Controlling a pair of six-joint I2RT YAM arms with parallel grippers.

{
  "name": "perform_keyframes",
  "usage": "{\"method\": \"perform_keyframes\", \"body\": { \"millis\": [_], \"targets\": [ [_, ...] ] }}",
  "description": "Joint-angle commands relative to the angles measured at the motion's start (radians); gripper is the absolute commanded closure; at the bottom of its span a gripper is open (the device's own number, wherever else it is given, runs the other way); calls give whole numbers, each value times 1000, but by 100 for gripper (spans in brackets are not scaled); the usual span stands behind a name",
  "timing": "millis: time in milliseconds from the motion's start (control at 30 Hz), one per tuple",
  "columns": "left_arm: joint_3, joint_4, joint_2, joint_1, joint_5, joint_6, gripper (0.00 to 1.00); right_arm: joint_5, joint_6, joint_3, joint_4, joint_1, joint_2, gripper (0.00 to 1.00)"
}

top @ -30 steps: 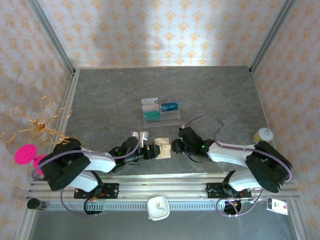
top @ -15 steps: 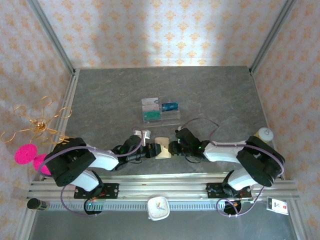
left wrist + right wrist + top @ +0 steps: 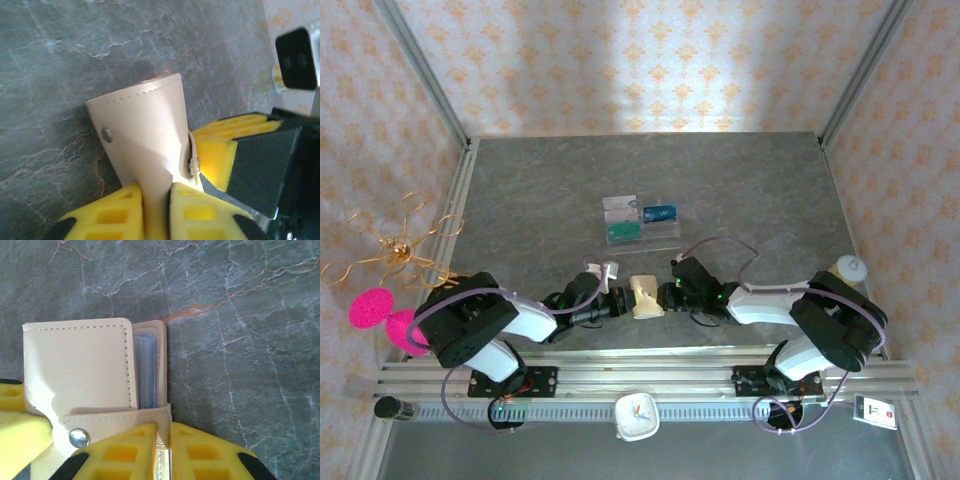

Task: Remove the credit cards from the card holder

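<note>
From above, both arms lie folded low along the near edge of the table [image 3: 770,190], their forearms pointing inward at each other. The left gripper [image 3: 623,300] comes in from 9 o'clock and the right gripper [image 3: 663,294] from 3 o'clock. The beige card holder [image 3: 643,296] is pinched between them. Toward 12 o'clock and well apart, credit cards [image 3: 623,232] lie in a clear tray [image 3: 667,236].

In the left wrist view, the left gripper [image 3: 156,210] has its yellow pads almost together, clamped on the card holder's [image 3: 142,130] near edge. The holder extends from there toward 12 o'clock. At 3 o'clock a yellow finger of the right gripper [image 3: 220,150] touches the holder's side.

In the right wrist view, the right gripper [image 3: 162,452] is narrow, nipping a thin edge of the holder at 6 o'clock. The holder's body [image 3: 80,365] spreads toward 10 o'clock, with a blue-grey strip [image 3: 145,370] showing in its slot; whether that strip is lining or a card I cannot tell. The snap tab [image 3: 76,437] sits at 7 o'clock.
</note>
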Motion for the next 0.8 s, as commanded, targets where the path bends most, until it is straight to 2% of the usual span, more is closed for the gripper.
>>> {"method": "perform_keyframes", "body": {
  "millis": [0, 67, 167, 233, 467, 767],
  "targets": [
    [14, 86, -22, -23, 76, -7, 100, -9, -7, 35, -41, 15, -18, 83],
    [13, 56, -58, -24, 58, -18, 100, 33, -18, 50, -97, 15, -75, 74],
    [6, 2, -116, -23, 22, -37, 100, 94, -21, 70, -153, 15, -162, 50],
    [8, -39, -145, -29, -3, -47, 100, 117, -8, 88, -170, 15, -187, 44],
    [46, -178, -231, -63, -115, -46, 100, 230, 22, 197, -176, 101, -178, 32],
    [54, -264, -334, -78, -225, -59, 100, 316, 23, 284, -290, 137, -65, 38]
  ]
}}
